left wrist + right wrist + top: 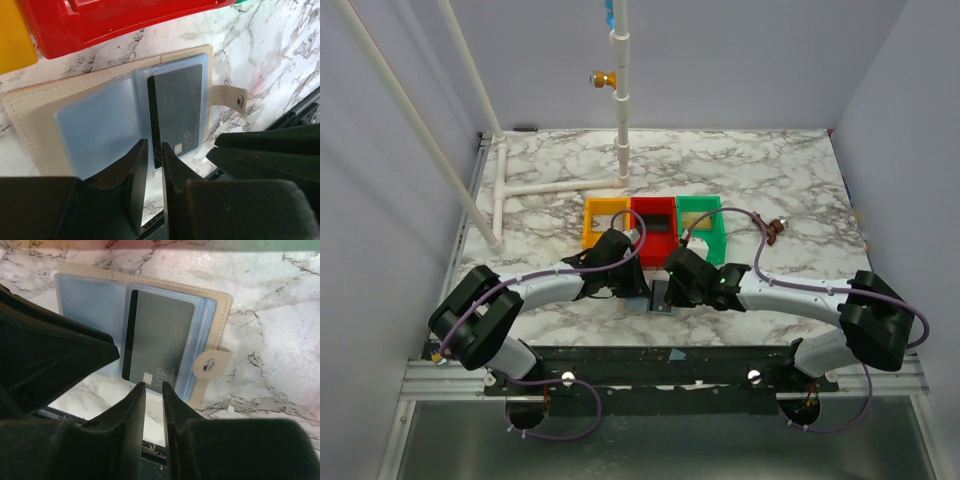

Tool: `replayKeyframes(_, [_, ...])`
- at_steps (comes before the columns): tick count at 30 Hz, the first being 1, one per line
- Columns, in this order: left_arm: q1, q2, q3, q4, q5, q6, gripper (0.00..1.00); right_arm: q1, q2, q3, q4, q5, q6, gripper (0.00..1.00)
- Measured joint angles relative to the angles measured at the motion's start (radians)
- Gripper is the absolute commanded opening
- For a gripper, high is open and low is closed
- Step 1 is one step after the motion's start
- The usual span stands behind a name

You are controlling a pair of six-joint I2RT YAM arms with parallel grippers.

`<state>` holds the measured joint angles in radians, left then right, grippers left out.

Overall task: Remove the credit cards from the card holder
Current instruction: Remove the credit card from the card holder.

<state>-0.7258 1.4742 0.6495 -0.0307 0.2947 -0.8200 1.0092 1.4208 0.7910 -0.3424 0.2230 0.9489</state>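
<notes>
Though the arms (560, 285) partly hide it from overhead, the wrist views show the card holder (35, 120) open, black card (180, 110) sleeved; left fingers (135, 170) and right fingers (132, 405) narrowly parted.

You work on a table (770, 170) with a white and grey marble-pattern top, under soft, even light. Plain pale lavender panels enclose it: back wall (740, 60), left wall (370, 220), right wall (910, 150). White pipes (622, 100) stand on the far left part of the top, one upright, two slanted. A metal rail (420, 385) runs along your near edge, with a dull grey floor (670, 450) below.
</notes>
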Motion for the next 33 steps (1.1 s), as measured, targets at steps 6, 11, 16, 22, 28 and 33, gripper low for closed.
replayKeyframes(6, [0.007,0.001,0.0,0.007,0.013,0.0,0.25,0.0,0.06,0.029,-0.004,0.026,0.0,0.28])
replayKeyframes(11, [0.013,0.023,-0.001,0.026,0.019,0.004,0.27,0.0,0.091,0.047,-0.005,0.052,-0.001,0.29])
replayKeyframes(16, [0.013,0.046,-0.001,0.029,0.018,0.012,0.29,0.0,0.116,0.052,-0.005,0.064,-0.001,0.3])
replayKeyframes(22, [0.01,0.048,0.0,0.031,0.011,0.025,0.33,0.0,0.121,0.051,-0.004,0.079,-0.001,0.3])
replayKeyframes(28, [-0.008,0.048,0.01,0.019,-0.021,0.034,0.33,0.0,0.121,0.041,-0.001,0.08,0.0,0.3])
replayKeyframes(33, [-0.041,0.048,0.035,-0.022,-0.084,0.045,0.32,0.0,0.121,0.026,0.005,0.08,0.0,0.31])
